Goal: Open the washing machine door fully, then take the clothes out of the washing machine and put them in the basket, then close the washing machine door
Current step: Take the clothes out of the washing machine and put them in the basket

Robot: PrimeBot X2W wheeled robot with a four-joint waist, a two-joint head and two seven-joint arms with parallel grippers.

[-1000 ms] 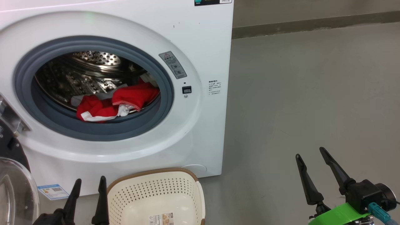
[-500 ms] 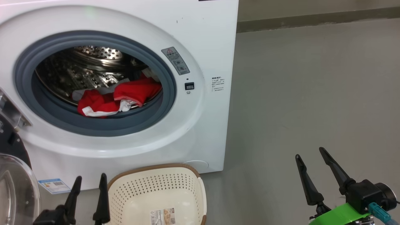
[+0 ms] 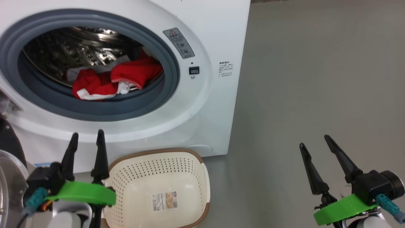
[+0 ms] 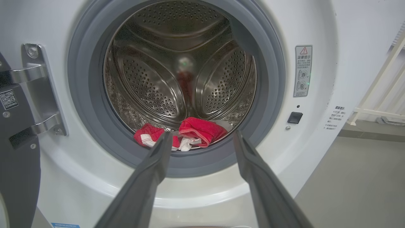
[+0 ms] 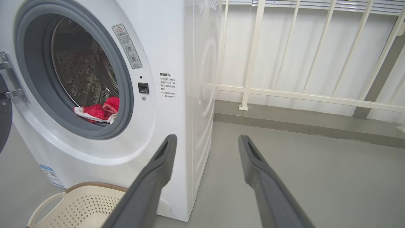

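Observation:
The white washing machine stands with its round opening uncovered. The washing machine door hangs swung out at the lower left, its black rim and clear bowl partly cut off. Red clothes with white trim lie at the front of the steel drum, on the grey gasket lip. The cream basket sits empty on the floor below the opening. My left gripper is open in front of the machine, beside the basket's left end. In the left wrist view its fingers frame the clothes. My right gripper is open over bare floor.
Grey floor stretches to the right of the machine. A white railing runs along the wall behind it. The metal door hinge is on the left side of the opening. The basket's rim touches the machine's base.
The head camera has tilted down and nearer, shifting the whole picture. My left gripper has moved forward in front of the machine, its green wrist mount now showing. The right gripper has barely moved.

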